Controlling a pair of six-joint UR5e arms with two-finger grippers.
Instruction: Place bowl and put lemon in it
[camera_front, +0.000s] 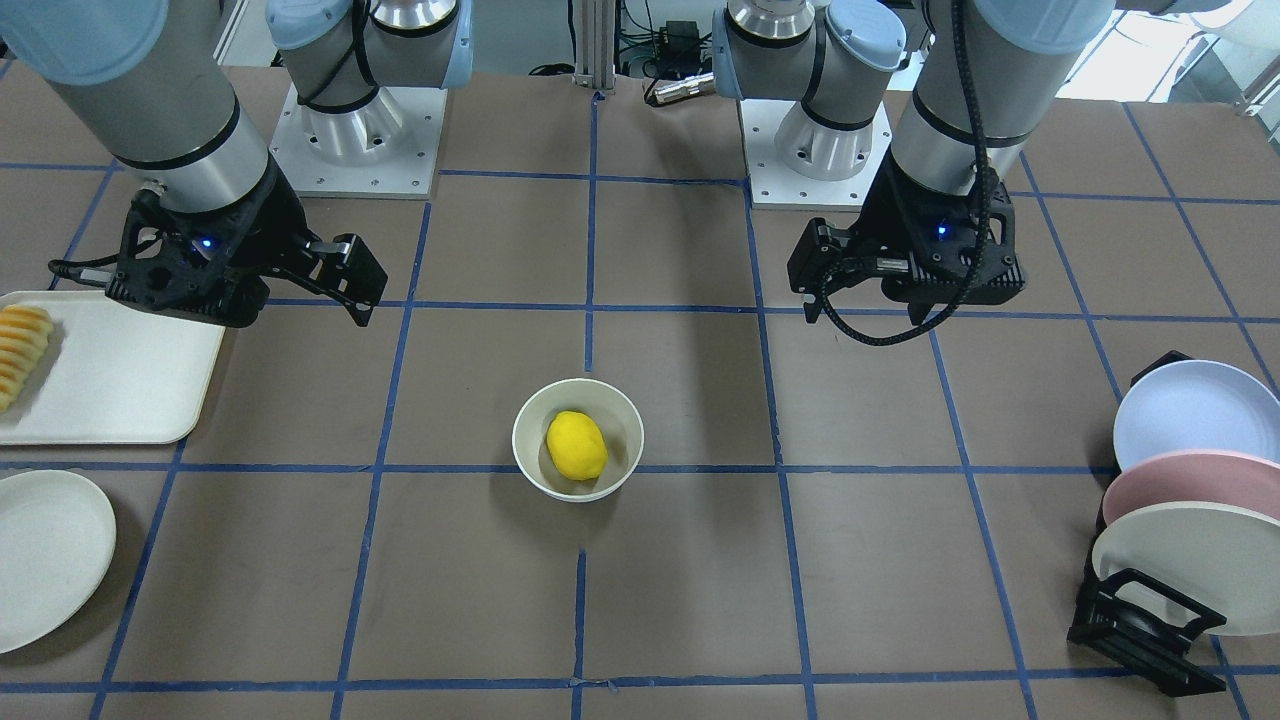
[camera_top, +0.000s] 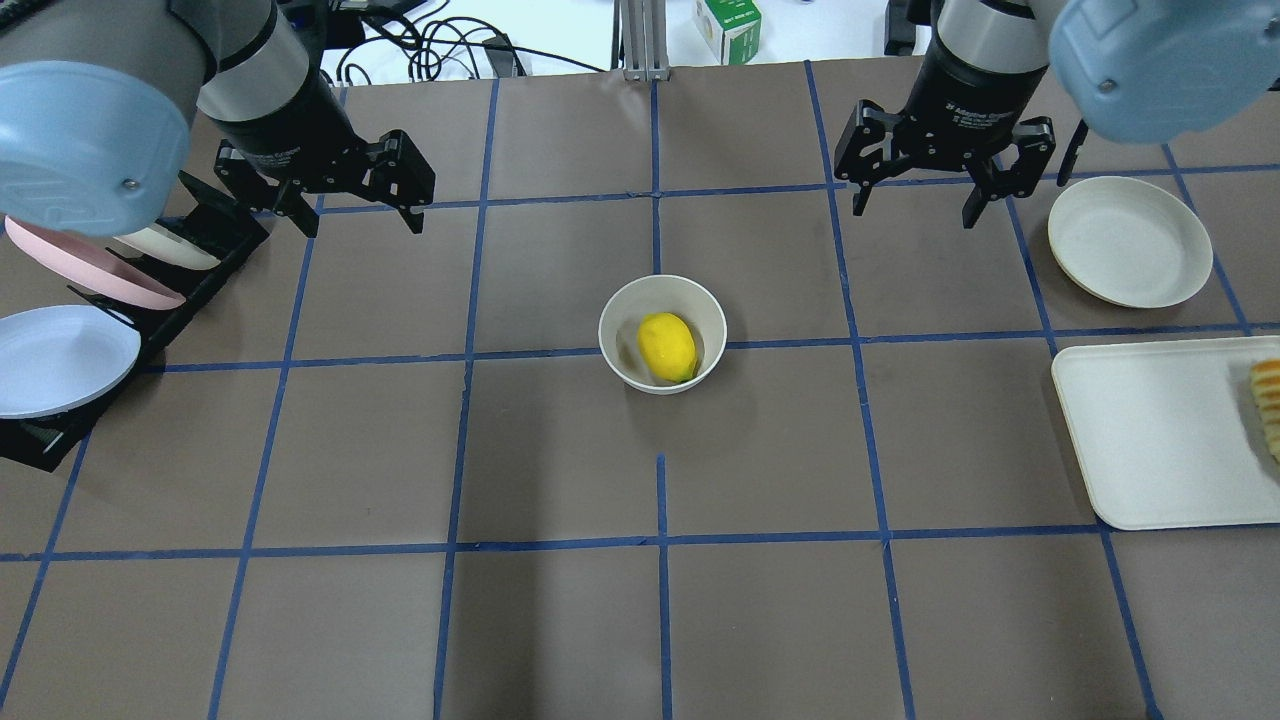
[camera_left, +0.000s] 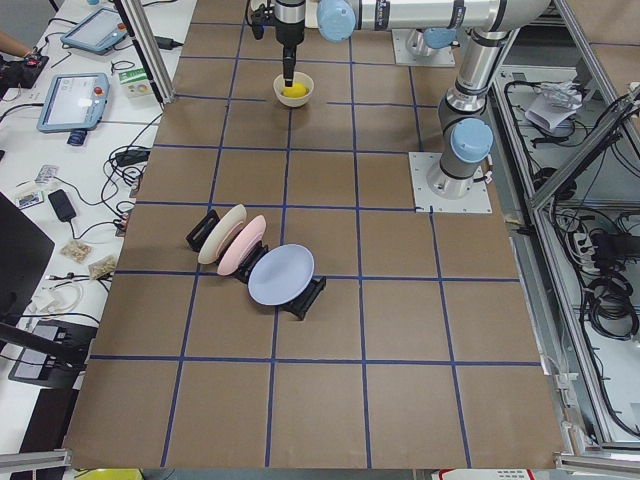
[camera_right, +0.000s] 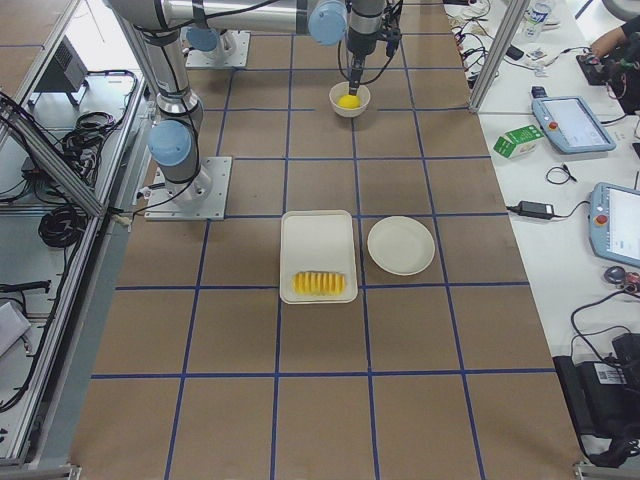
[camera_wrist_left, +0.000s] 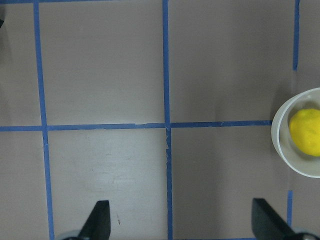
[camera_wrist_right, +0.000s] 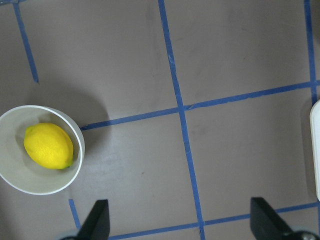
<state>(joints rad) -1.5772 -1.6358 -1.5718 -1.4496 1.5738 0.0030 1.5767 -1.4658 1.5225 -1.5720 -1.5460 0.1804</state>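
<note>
The off-white bowl (camera_front: 622, 420) stands upright at the table's middle, with the yellow lemon (camera_front: 576, 445) lying inside it. Both also show in the overhead view, bowl (camera_top: 622, 318) and lemon (camera_top: 667, 346). My left gripper (camera_top: 362, 222) is open and empty, raised above the table beyond and left of the bowl. My right gripper (camera_top: 913, 210) is open and empty, raised beyond and right of the bowl. In the left wrist view the bowl (camera_wrist_left: 279, 145) with the lemon (camera_wrist_left: 306, 137) sits at the right edge. In the right wrist view the bowl (camera_wrist_right: 76, 165) and lemon (camera_wrist_right: 48, 146) sit at the left.
A white rectangular tray (camera_top: 1160, 440) with ridged pale-orange sliced food (camera_top: 1268, 405) lies on the right, a cream plate (camera_top: 1128, 240) beyond it. A black rack (camera_top: 200, 270) with blue, pink and cream plates stands on the left.
</note>
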